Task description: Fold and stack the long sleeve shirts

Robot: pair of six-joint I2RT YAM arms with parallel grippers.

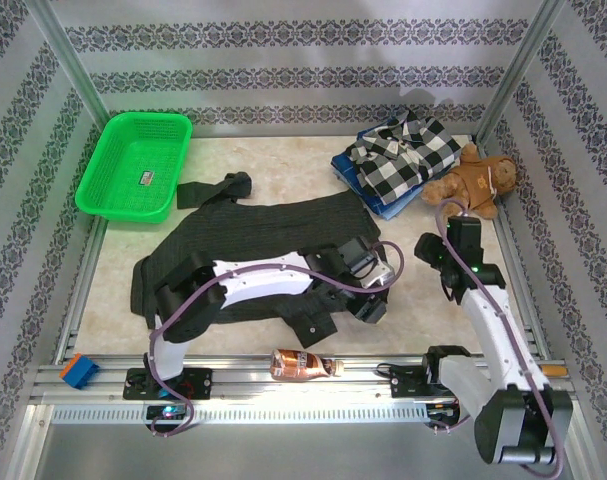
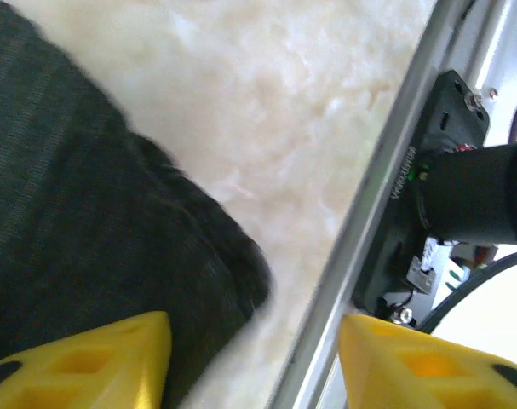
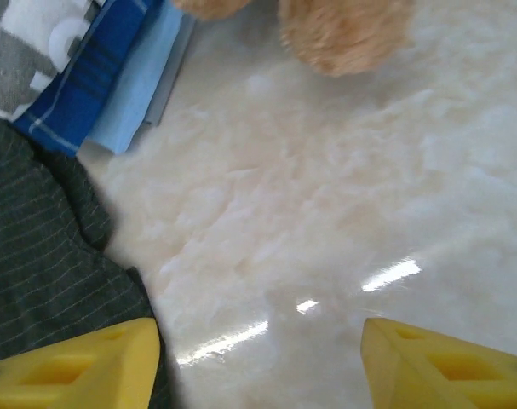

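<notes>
Cloth of the charcoal shirt (image 2: 88, 221) lies beneath one finger of the left gripper (image 2: 254, 362), whose jaws stand apart, empty. The right gripper (image 3: 258, 366) is spread too, holding nothing, the hem beside one finger. Fabric seems soft, limp, light; pinch a corner edge.

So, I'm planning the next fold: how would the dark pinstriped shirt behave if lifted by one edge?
Probably floppy: the dark pinstriped shirt lies limp and rumpled on the table, so a lifted edge would likely drape and drag the rest. Pushed, it would likely bunch up rather than slide whole, given its wrinkled hem.
</notes>
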